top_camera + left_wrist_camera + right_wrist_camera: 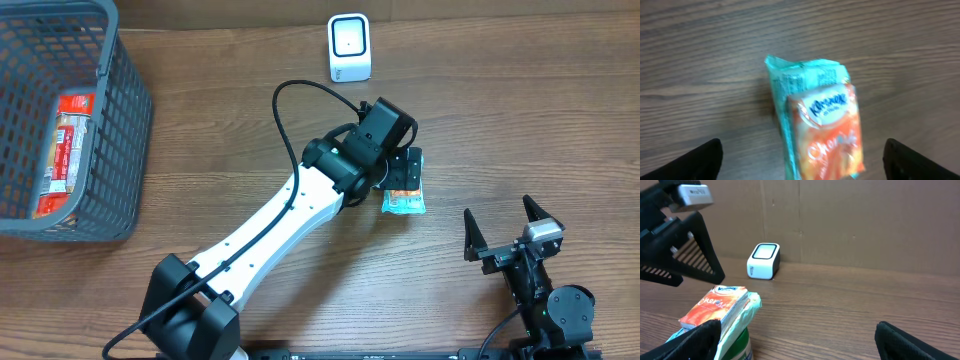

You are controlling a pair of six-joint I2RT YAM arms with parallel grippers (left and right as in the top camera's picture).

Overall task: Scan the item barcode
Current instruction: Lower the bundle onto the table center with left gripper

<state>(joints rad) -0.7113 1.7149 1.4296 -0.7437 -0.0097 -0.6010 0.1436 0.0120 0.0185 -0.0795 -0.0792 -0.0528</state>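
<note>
The left jaws, at the end of the left arm, hung over the desk spread wide. One tip stood to either side of the snack packet, neither touched it, and they held nothing. The packet, orange over teal, lay on a green can near the middle of the desk, well apart from the white scanner at the far edge. The right jaws stood wide open and empty at the near right. A grey basket at the far left held a red packet.
</note>
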